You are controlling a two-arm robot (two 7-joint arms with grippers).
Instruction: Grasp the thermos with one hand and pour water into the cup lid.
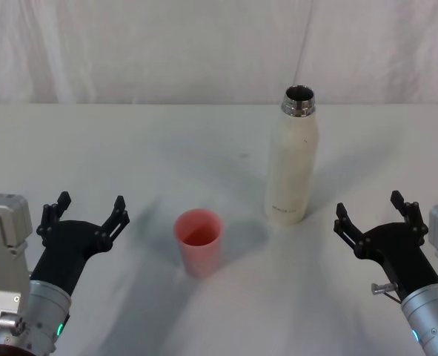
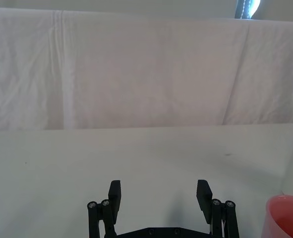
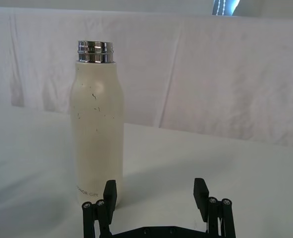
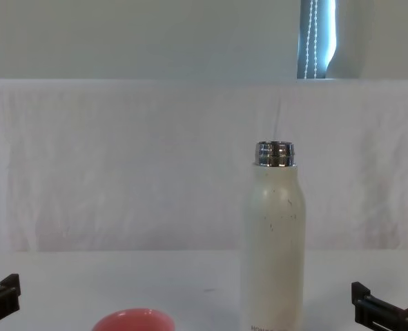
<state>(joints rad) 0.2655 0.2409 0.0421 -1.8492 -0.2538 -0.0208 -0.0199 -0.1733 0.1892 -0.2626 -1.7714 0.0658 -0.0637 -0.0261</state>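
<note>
On the white table (image 1: 130,148) the thermos (image 1: 293,159) stands upright and uncapped, right of and just behind the cup lid (image 1: 199,241), while the left gripper (image 1: 85,215) and right gripper (image 1: 373,215) flank them, jaws spread wide and empty.

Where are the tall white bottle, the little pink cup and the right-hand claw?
thermos (image 1: 291,174), head view, middle of its cream body.
cup lid (image 1: 199,242), head view, its pink outer wall.
right gripper (image 1: 372,211), head view, midway between its open jaws.
</note>
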